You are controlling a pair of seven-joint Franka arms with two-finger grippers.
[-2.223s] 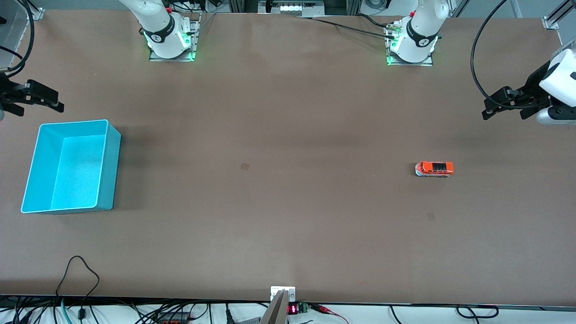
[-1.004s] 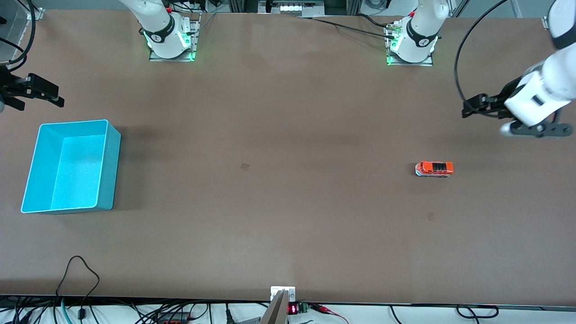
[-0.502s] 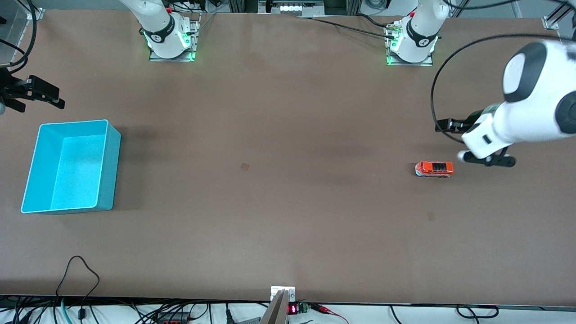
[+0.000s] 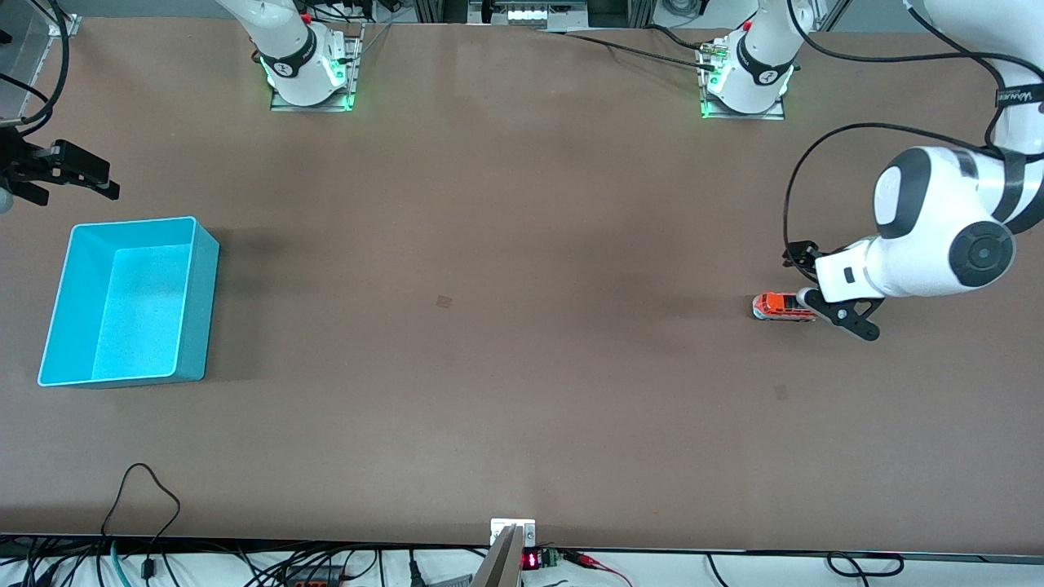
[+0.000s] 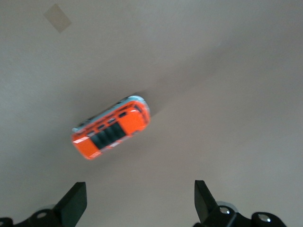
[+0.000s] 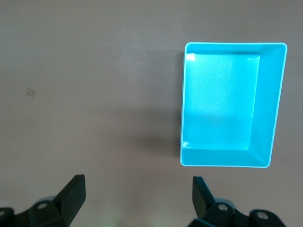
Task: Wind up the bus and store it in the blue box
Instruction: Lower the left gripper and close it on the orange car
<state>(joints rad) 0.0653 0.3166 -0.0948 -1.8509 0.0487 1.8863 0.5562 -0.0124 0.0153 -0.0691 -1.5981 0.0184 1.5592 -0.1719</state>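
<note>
The small orange bus (image 4: 773,306) stands on the brown table toward the left arm's end, its rear end hidden in the front view by the left hand. In the left wrist view the bus (image 5: 111,128) lies on its wheels ahead of the fingertips, not between them. My left gripper (image 4: 825,292) hangs open well above the table near the bus and is empty (image 5: 139,191). The blue box (image 4: 134,302) stands empty toward the right arm's end and also shows in the right wrist view (image 6: 266,104). My right gripper (image 4: 102,179) (image 6: 137,189) waits open and empty over bare table beside the box.
The two arm bases (image 4: 308,73) (image 4: 746,81) stand along the table's back edge. Small square marks (image 4: 444,302) (image 4: 781,392) lie flat on the table. Cables (image 4: 143,505) hang at the front edge.
My left arm has swung in from the table's end and come down toward the bus, fingers still open. The bus, the box and the right arm have stayed put.
</note>
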